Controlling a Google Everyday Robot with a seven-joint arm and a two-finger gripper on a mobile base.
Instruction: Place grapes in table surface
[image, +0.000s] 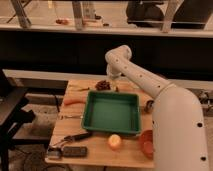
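The desk (94, 150) was matt tan wood, the tray (112, 113) smooth green plastic, the arm (145, 81) glossy white; its claw (114, 80) hung over the desk's far edge.

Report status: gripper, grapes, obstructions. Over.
Gripper hovers over the table's far edge, beside grapes. Grapes lie on table surface, behind green tray. Nothing between gripper and grapes.

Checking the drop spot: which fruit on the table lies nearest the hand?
The grapes, the dark bunch behind the tray, just below the hand; the orange fruit lies at the near edge.
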